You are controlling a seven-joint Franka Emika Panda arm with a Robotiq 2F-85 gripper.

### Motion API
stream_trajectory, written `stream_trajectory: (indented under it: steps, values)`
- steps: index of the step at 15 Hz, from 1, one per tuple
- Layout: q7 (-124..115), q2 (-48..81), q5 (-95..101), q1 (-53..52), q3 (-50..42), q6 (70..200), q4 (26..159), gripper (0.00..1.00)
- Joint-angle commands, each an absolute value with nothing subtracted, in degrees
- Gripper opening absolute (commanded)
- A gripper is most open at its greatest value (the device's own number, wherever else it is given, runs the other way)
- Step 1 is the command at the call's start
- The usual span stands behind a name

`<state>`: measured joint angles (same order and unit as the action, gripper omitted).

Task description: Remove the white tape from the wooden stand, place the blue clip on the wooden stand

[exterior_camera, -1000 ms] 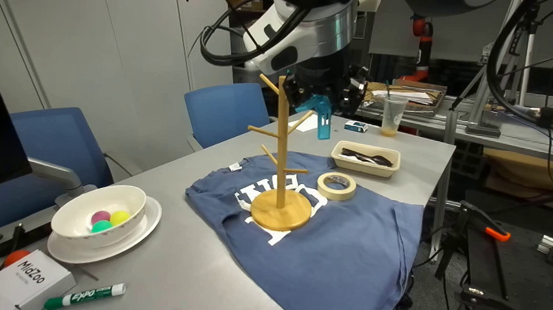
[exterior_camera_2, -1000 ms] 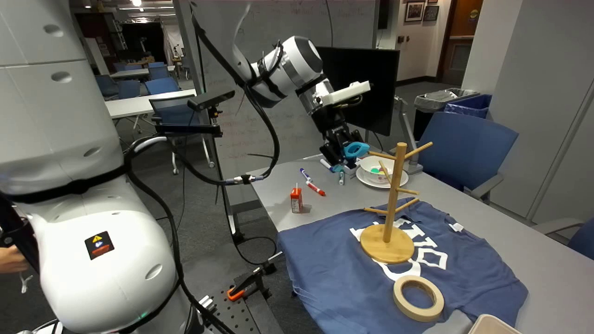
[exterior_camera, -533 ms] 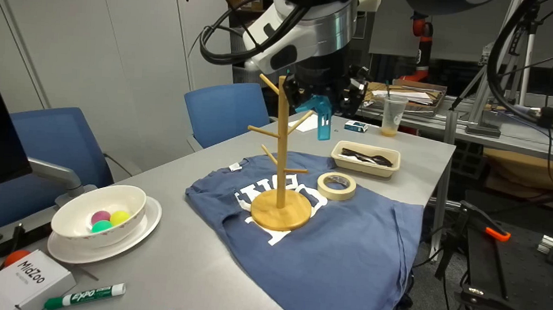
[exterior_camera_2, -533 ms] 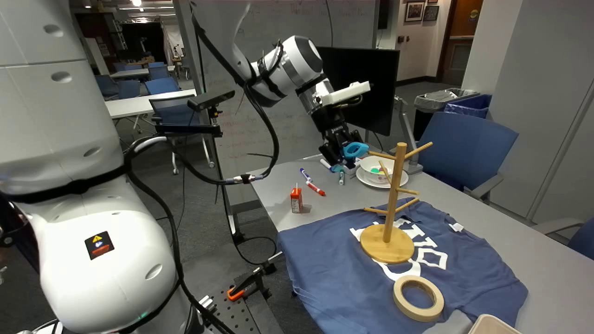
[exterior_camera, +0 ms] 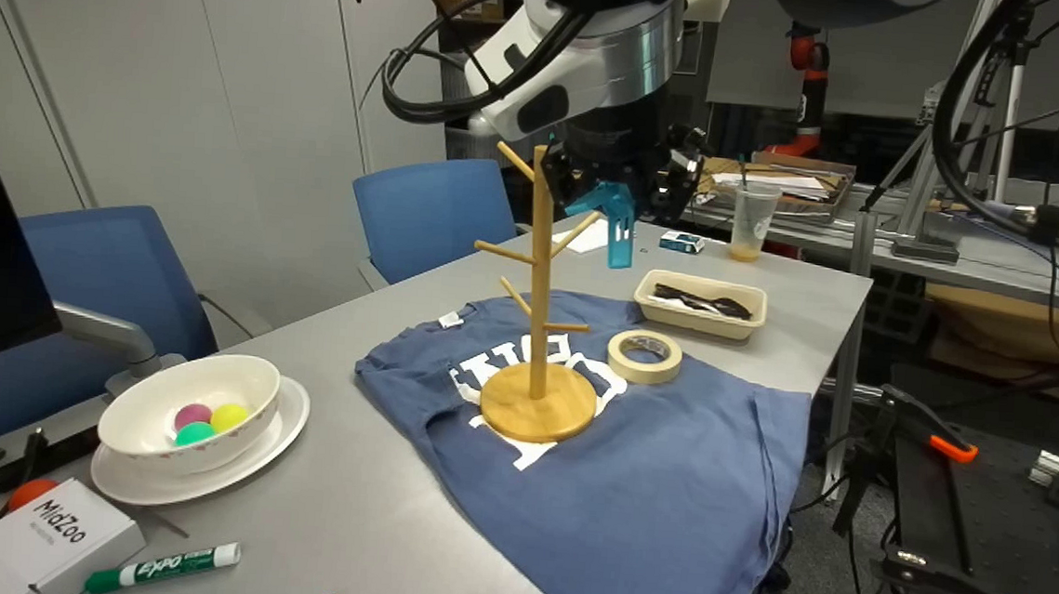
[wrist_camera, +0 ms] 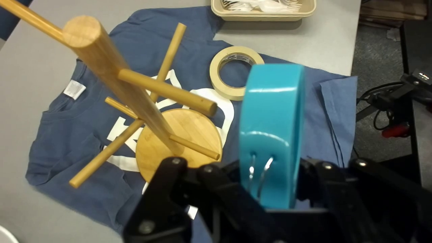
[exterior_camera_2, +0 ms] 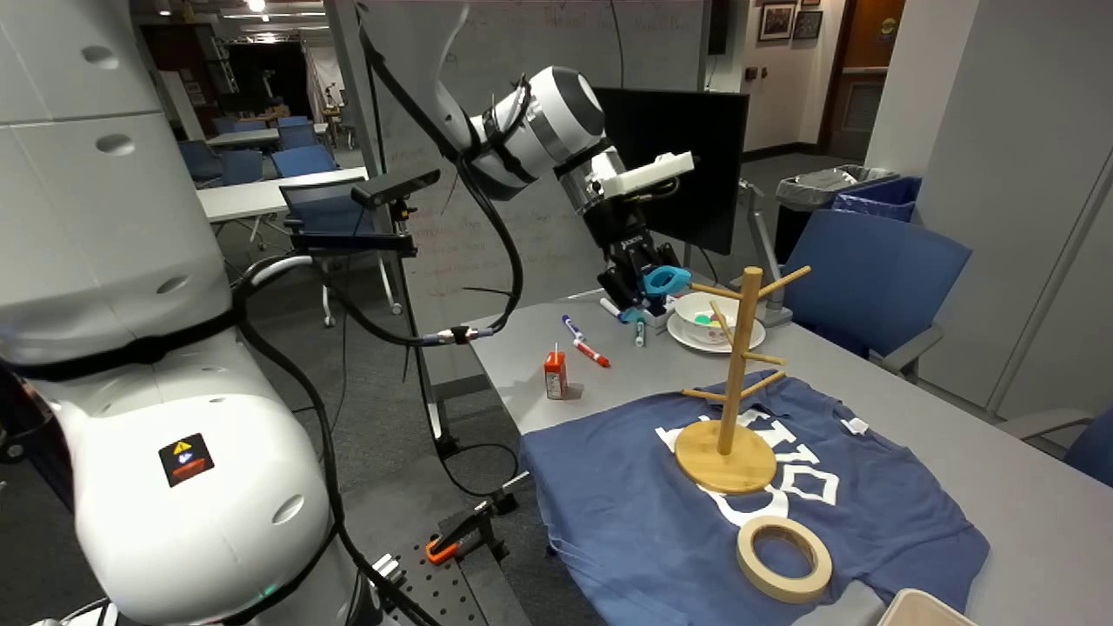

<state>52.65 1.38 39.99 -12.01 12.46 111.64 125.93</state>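
My gripper [wrist_camera: 266, 175] is shut on the blue clip [wrist_camera: 271, 118], which stands up between the fingers in the wrist view. In both exterior views the clip [exterior_camera: 622, 238] [exterior_camera_2: 668, 280] hangs in the air from the gripper [exterior_camera: 619, 187] [exterior_camera_2: 642, 285], near the top of the wooden stand [exterior_camera: 539, 316] [exterior_camera_2: 733, 391]. In the wrist view the stand [wrist_camera: 113, 72] is left of the clip, with a peg pointing toward it. The clip appears apart from the pegs. The white tape [exterior_camera: 641, 372] [exterior_camera_2: 783, 589] [wrist_camera: 233, 92] lies flat beside the stand's base. No peg holds anything.
A blue shirt [exterior_camera: 656, 492] lies under stand and tape. A tray with cutlery [exterior_camera: 700, 320] is beyond the tape. A bowl [exterior_camera: 225, 378] with coloured balls sits on a plate. A green marker [exterior_camera: 166, 568], a white box [exterior_camera: 56, 534] and a red carton [exterior_camera_2: 556, 376] are on the table.
The arm, clip, stand and tape show almost no movement. A hand at the left edge of an exterior view has gone out of view.
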Motion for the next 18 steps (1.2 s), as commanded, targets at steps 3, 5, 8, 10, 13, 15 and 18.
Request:
stream_trajectory:
  steps: [3,5,8,10,13,15,18]
  values:
    - [52.5,3.5,39.8,-11.6,12.0,112.1,124.2,0.01]
    - [52.4,4.4,39.8,-11.5,11.9,112.4,123.6,0.01]
    - [52.0,5.4,40.2,-11.2,11.7,112.4,122.2,0.01]
    - [52.0,5.8,40.4,-11.1,11.6,112.4,121.4,0.01]
    - [52.1,6.8,40.3,-11.0,11.4,112.6,120.5,0.01]
    - [52.3,7.6,40.0,-10.8,11.2,112.7,120.2,0.01]
    - [52.0,8.9,40.0,-10.6,10.9,113.0,120.0,0.01]
